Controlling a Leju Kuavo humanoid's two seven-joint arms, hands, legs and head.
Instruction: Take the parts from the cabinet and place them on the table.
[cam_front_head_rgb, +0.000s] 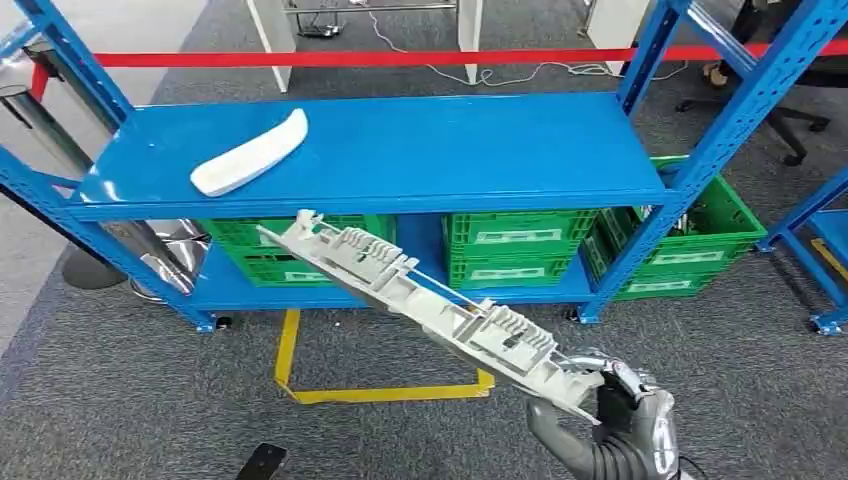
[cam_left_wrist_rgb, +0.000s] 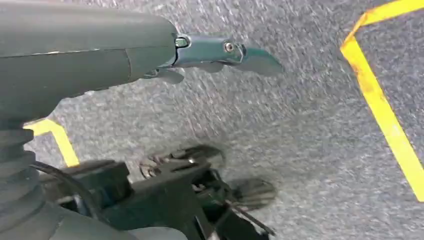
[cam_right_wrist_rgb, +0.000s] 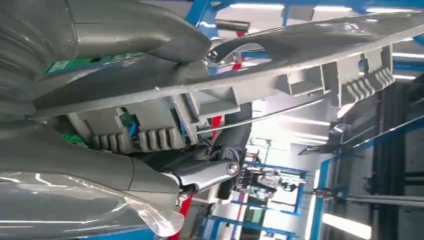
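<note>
Head view: your right robot hand (cam_front_head_rgb: 610, 415) grips one end of a long grey ribbed part (cam_front_head_rgb: 420, 300), fingers wrapped around its lower right end. The part runs diagonally up and to the left from the robot hand, held in the air in front of the blue cabinet (cam_front_head_rgb: 380, 190), its far end level with the front edge of the upper shelf. A second part, white and curved (cam_front_head_rgb: 250, 155), lies on the left portion of that upper shelf, well apart from the held part. Green crates (cam_front_head_rgb: 515, 245) stand in a row on the lower shelf; another green crate (cam_front_head_rgb: 715, 235) stands on the carpet just right of the cabinet. Yellow tape (cam_front_head_rgb: 385, 392) marks a rectangle on the grey carpet below the held part. A red barrier tape (cam_front_head_rgb: 400, 58) runs behind the cabinet.

Right wrist view: the thumb (cam_right_wrist_rgb: 140, 30) lies over one face of the ribbed part (cam_right_wrist_rgb: 280, 65) and the darker fingers (cam_right_wrist_rgb: 210, 172) close on the opposite face.

Left wrist view: your left robot hand (cam_left_wrist_rgb: 220, 52) hangs over the carpet, a finger extended and holding nothing; the frame is blurred, so you cannot tell how far the robot hand is spread.
</note>
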